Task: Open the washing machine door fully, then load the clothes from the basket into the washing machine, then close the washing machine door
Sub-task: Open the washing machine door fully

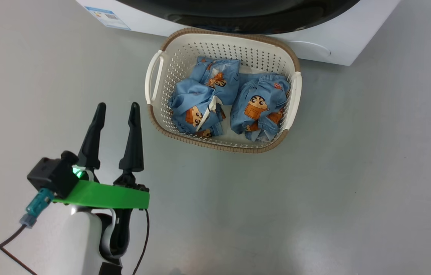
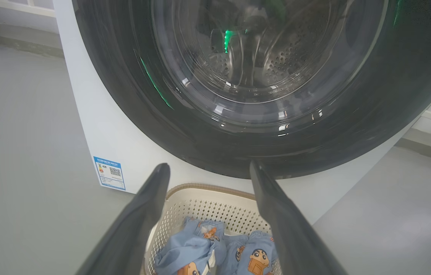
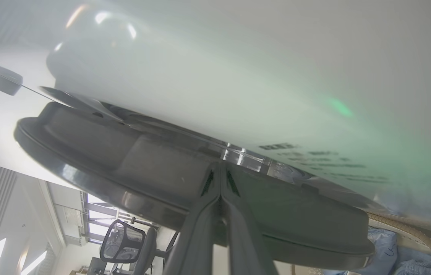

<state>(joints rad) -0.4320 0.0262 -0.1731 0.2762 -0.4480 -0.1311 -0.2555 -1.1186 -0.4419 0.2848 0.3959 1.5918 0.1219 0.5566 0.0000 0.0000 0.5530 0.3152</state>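
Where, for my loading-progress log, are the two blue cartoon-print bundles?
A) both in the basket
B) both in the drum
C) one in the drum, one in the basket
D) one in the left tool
A: the left bundle and the right bundle lie side by side inside the cream basket, while the left tool stands open and empty beside it.

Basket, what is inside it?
A left bundle and a right bundle, light blue with cartoon faces, lie side by side in the basket. The floor under them is covered, so anything beneath cannot be seen.
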